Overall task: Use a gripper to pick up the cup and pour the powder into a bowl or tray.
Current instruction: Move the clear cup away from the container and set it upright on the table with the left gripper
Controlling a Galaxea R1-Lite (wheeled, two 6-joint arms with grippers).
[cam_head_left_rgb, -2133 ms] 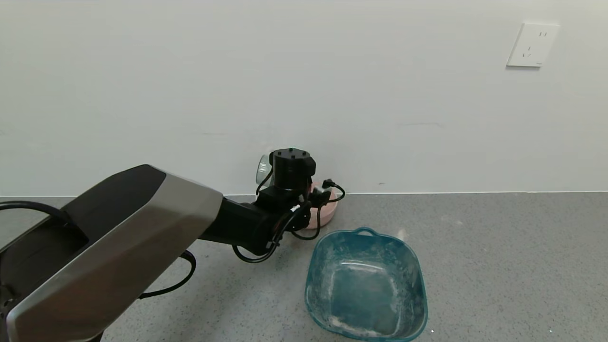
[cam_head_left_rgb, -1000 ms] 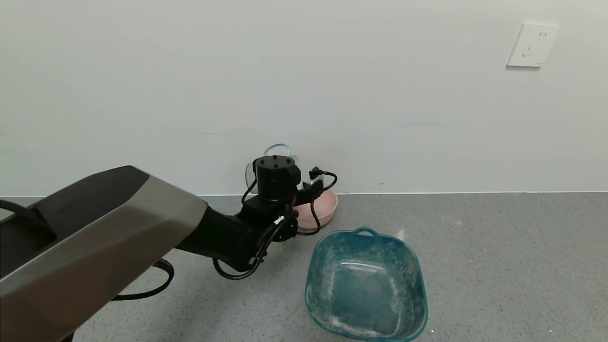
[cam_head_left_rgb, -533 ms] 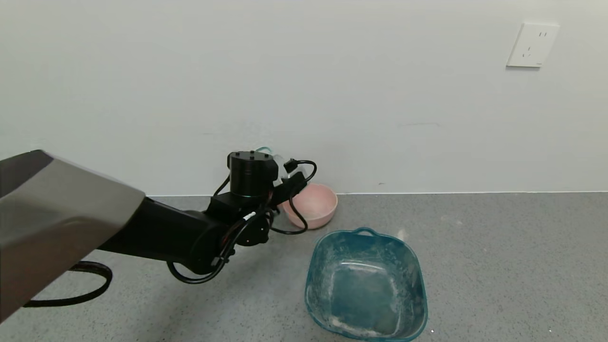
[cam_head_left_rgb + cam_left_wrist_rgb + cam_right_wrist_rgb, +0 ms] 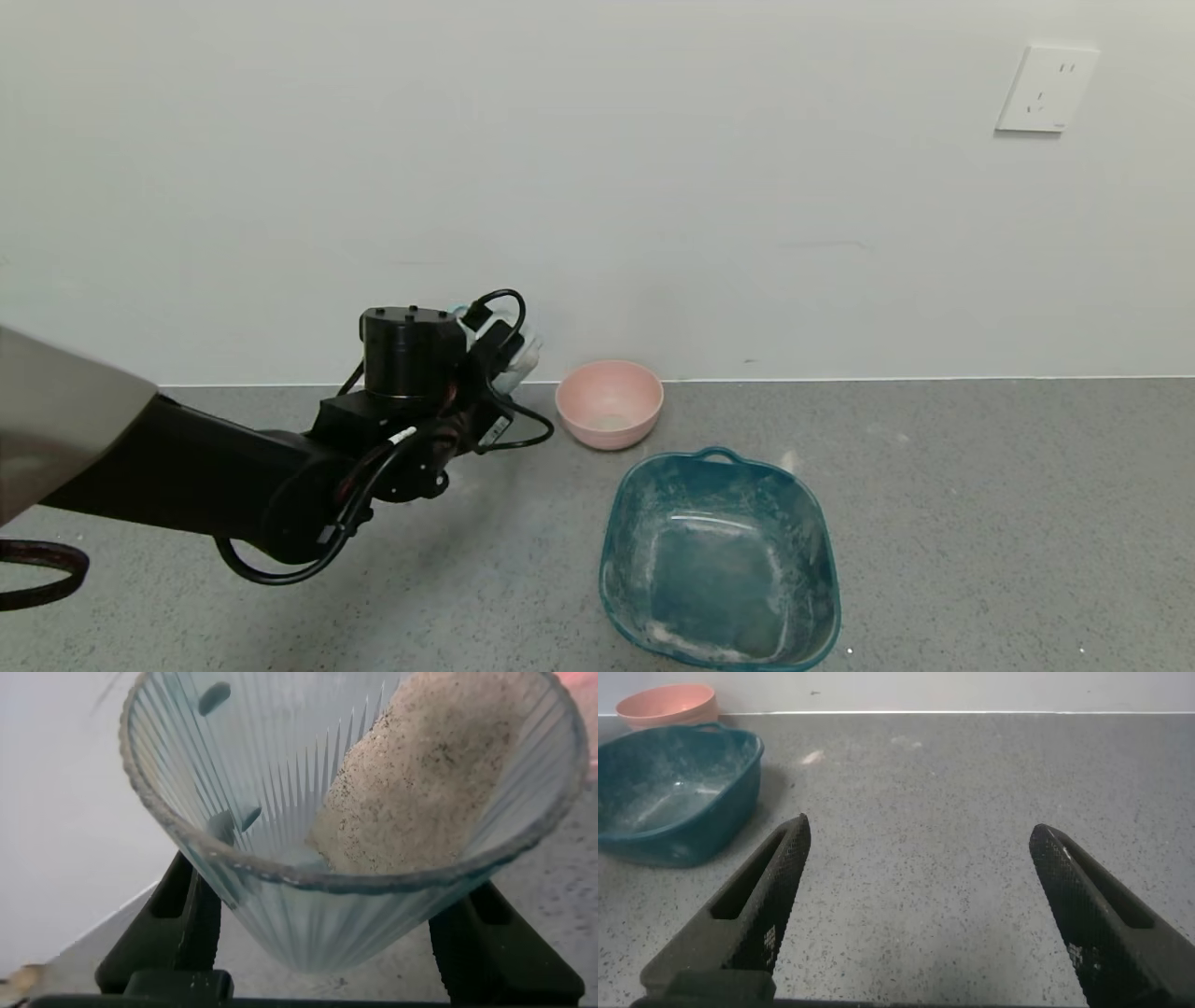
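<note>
My left claw (image 4: 509, 359) is pinching the ribbed clear cup (image 4: 523, 353), one finger pressed on each side of its wall. Claw and cup are raised off the grey speckled surface (image 4: 980, 504), near the far wall and just left of the pink bowl (image 4: 610, 404).

My right claw (image 4: 924, 905) is spread wide with nothing between its fingers, low over bare surface to the right of both containers. It looks idle.

Progress, judged from the present layout: the pick-up is done. A pale patch lies at the bottom of the pink bowl, possibly powder, so a pour into it may be done; I cannot confirm this. The cup is to the left of the bowl's rim and not above it. The teal basin (image 4: 719, 560), nearer and right of the bowl, carries white smears and a thin streak along its floor. If the pour is finished, what is left is to set the cup down.

View differences: the head view places cup, bowl and basin relative to each other, but the wrist and cables hide most of the cup. The left wrist view looks into the cup's mouth: the ribbed wall is frosted with whitish dust and a heap of speckled beige powder lies against it. The right wrist view shows the basin (image 4: 673, 789) and bowl (image 4: 668, 705) side-on, and not the cup.
</note>
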